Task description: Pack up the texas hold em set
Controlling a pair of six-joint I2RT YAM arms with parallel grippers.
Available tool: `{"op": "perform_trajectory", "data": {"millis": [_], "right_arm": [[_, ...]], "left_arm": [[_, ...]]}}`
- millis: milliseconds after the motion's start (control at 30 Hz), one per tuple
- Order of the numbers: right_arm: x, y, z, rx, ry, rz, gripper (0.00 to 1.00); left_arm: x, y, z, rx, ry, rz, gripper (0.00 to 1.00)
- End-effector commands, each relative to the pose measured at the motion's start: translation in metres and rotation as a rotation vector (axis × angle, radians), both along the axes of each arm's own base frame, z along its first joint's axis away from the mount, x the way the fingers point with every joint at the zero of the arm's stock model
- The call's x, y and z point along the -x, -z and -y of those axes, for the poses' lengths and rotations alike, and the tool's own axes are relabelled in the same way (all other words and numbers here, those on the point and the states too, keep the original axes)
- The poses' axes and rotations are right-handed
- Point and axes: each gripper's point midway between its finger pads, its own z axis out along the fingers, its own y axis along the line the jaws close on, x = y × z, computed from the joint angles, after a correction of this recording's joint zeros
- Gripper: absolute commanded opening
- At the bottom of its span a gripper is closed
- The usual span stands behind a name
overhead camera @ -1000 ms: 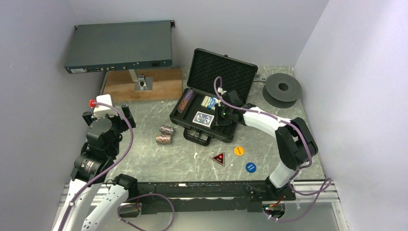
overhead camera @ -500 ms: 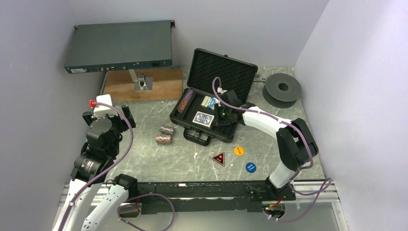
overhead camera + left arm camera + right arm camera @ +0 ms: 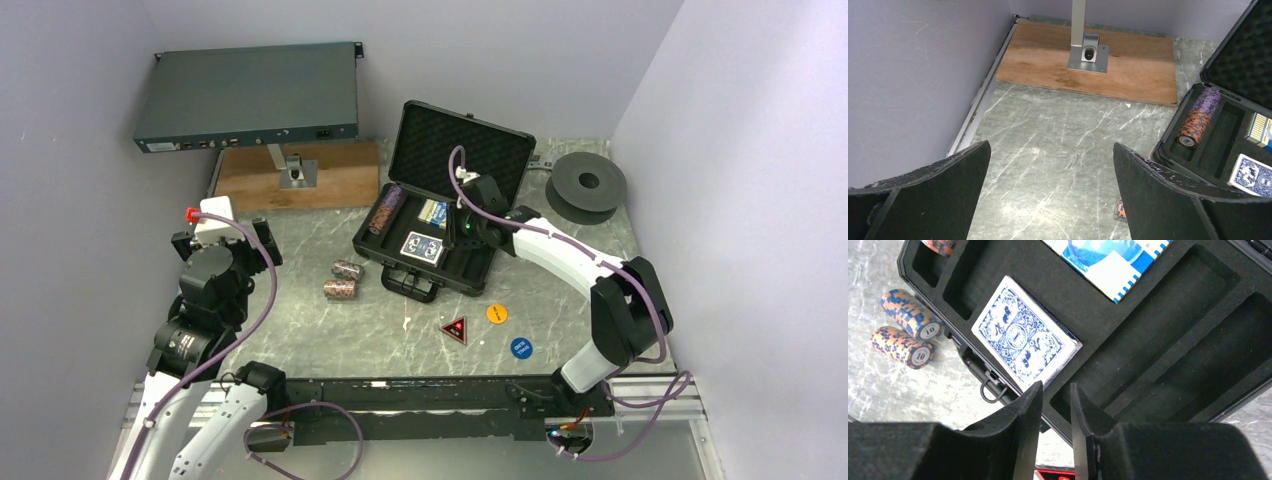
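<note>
Surface: grey marbled table (image 3: 570, 290), lilac walls around.
Case: black foam-lined briefcase (image 3: 480, 150), open mid-table, lid raised toward the back wall.
Inside: stowed chip roll (image 3: 386, 208) in the left slot; near deck (image 3: 1025, 337) and far deck (image 3: 433, 211) in the middle pockets; right slots bare.
Outside: loose chip rolls (image 3: 343, 280) just left of the case; red-triangle button (image 3: 455, 329), orange button (image 3: 497, 313) and blue button (image 3: 521, 347) near the front.
Right gripper (image 3: 1054, 387): above the case's near edge beside the near deck, narrowly parted, grasping nothing.
Left gripper (image 3: 1050, 146): spread wide, empty, well apart on the left.
Risk: clipping the near deck's corner and tipping it from its pocket; knocking a loose roll away with an off-centre pinch.
</note>
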Motion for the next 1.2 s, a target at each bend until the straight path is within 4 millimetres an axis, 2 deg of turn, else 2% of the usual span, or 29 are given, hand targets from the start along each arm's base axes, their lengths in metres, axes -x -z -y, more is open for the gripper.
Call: {"op": "perform_trajectory", "data": {"millis": [0,167,700,1000,1167], "right_arm": [[-0.015,-0.014,-0.009,-0.033,0.008,0.031,0.28],[-0.015,-0.006,-0.018,-0.058,-0.005,0.005,0.21],[-0.015,0.028,-0.031,-0.085,-0.021,-0.066,0.12],[-0.005,0.050,-0.027,-0.063,-0.030,-0.101,0.10],[-0.002,0.048,-0.023,-0.045,-0.028,-0.093,0.09]], "left_arm": [[0.001,-0.017,0.001,0.029,0.003,0.048,1.00],[0.001,-0.018,0.001,0.029,0.004,0.049,1.00],[0.001,-0.018,0.000,0.027,0.000,0.049,1.00],[0.001,-0.017,0.000,0.026,0.000,0.049,1.00],[0.001,-0.017,0.000,0.026,0.001,0.047,1.00]]}}
